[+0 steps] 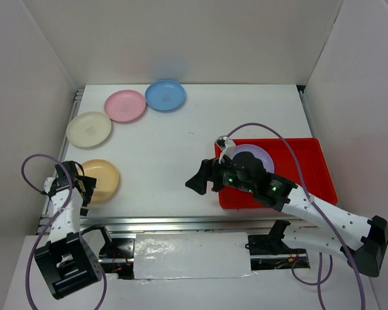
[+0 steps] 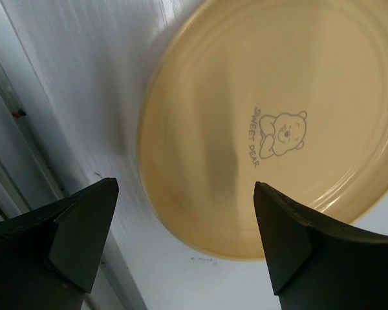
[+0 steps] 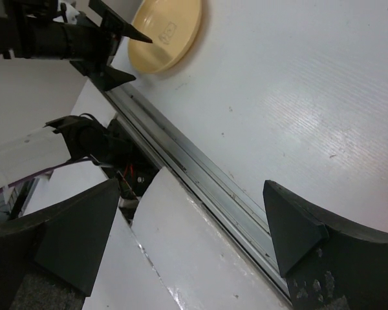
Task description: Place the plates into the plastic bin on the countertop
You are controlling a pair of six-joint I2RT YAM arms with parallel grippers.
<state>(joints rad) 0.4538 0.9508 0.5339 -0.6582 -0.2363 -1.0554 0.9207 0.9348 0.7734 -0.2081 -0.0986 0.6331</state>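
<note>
- Top view. One purple plate (image 1: 249, 158) lies in the red bin (image 1: 313, 174) at centre right. Four more sit out on the counter (image 1: 174, 142). The blue plate (image 1: 165, 95), pink plate (image 1: 125, 105) and cream plate (image 1: 88, 129) form an arc at upper left, and the yellow plate (image 1: 103, 181) is at lower left.
- Top view. My left claw (image 1: 85, 187) is at the yellow plate's left rim, jaws apart, nothing in them. My right claw (image 1: 195, 181) hangs just left of the bin's left wall over bare counter, jaws apart and empty.
- Left wrist view. The yellow plate (image 2: 278, 129) fills the upper right, bear print facing up. One finger (image 2: 84, 226) is over bare counter at lower left. The other (image 2: 291, 239) is over the plate's inside at lower right, and the rim runs between them. I cannot tell whether either touches; the frame is a little blurred.
- Right wrist view. My fingers (image 3: 84, 226) stand wide at the bottom corners with the metal rail (image 3: 155, 132) crossing between them. The yellow plate (image 3: 168, 29) and left claw (image 3: 139, 57) are at upper left, well apart from me here.
- Step in hand, as I read it: approach to the yellow plate with the left claw, no grip yet.
- Next move calls for lowering until the rim sits between the fingers, closing on it and lifting. The plate then has to travel right to the bin.
- The right claw stands beside the bin's near-left side and may have to clear or take a handover.
- Risk: the thin rim lies flat and may slide away.
</note>
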